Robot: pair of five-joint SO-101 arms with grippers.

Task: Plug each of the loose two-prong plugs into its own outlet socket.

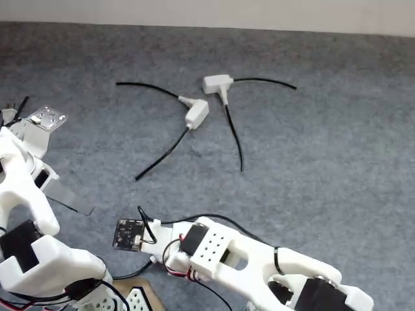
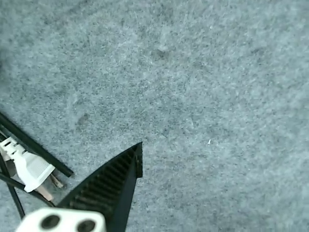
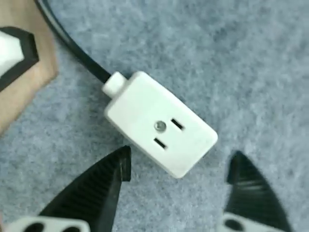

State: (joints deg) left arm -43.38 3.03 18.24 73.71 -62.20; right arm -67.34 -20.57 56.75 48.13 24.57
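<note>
Outlet socket (image 3: 159, 123) lay beneath the right gripper (image 3: 181, 162), fingers (image 3: 104, 186) spread wide; it appeared light, rigid and smooth, best gripped across its long sides, clear of the cord (image 3: 72, 47).

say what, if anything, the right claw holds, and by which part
Nothing. The right claw is open astride the outlet socket, not closed on it.
</note>
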